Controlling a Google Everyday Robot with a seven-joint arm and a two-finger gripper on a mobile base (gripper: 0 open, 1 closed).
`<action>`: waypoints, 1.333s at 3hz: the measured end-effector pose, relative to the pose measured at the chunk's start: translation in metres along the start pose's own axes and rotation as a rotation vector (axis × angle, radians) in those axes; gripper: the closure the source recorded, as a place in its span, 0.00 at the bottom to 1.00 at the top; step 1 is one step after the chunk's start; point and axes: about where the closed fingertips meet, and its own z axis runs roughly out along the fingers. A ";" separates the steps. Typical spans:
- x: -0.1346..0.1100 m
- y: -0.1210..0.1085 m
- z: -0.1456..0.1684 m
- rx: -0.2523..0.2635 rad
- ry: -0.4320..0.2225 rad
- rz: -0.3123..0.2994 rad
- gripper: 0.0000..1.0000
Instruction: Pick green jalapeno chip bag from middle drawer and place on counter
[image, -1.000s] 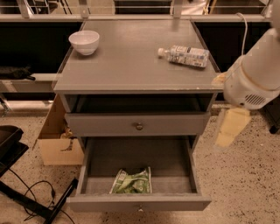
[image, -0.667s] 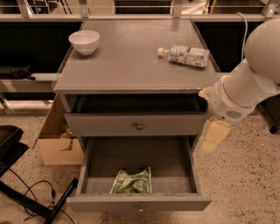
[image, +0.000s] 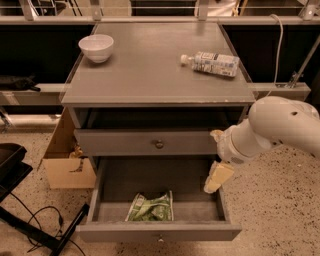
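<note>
The green jalapeno chip bag lies crinkled on the gray floor of the open middle drawer, near its front wall. My gripper hangs from the white arm at the drawer's right side, above its right wall and to the right of the bag, not touching it. The counter is the gray top of the cabinet above.
A white bowl stands at the counter's back left. A clear plastic bottle lies on its side at the back right. The upper drawer is slightly out. A cardboard box sits on the floor to the left, with black cables nearby.
My arm has swung left and down, bringing the gripper from beside the cabinet to over the right side of the open drawer. The bag has not moved.
</note>
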 end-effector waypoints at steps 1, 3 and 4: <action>-0.001 0.001 0.002 -0.008 -0.003 0.003 0.00; -0.013 0.020 0.120 -0.201 -0.081 0.026 0.00; -0.025 0.022 0.176 -0.255 -0.106 0.017 0.00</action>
